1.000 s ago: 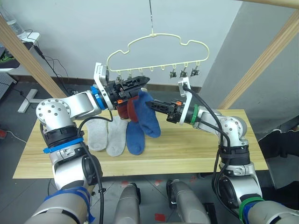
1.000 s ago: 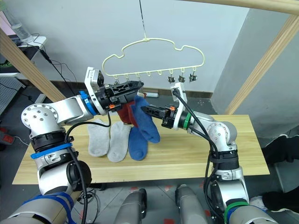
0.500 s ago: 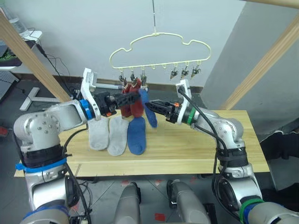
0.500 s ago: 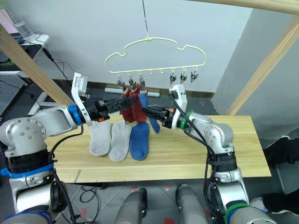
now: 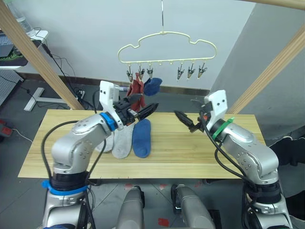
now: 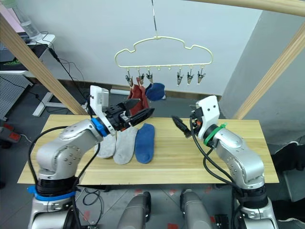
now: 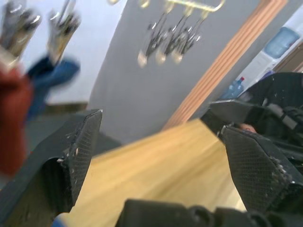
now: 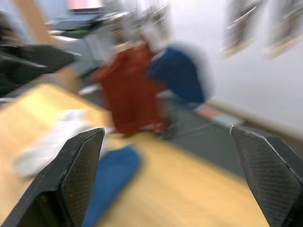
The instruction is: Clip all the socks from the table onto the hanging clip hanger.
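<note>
Wooden table with two grey socks and a blue sock lying on it. Both the left gripper and right gripper are spread wide, holding nothing. Behind, the hanger carries red socks and another blue one; the right wrist view catches them from the side.

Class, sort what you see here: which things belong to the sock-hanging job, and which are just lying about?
Part of the job:
- clip hanger
- red socks and blue sock hanging from its clips
- two grey socks and blue sock on the table
- table

Lying about:
- wooden pole frame
- cables on the floor
</note>
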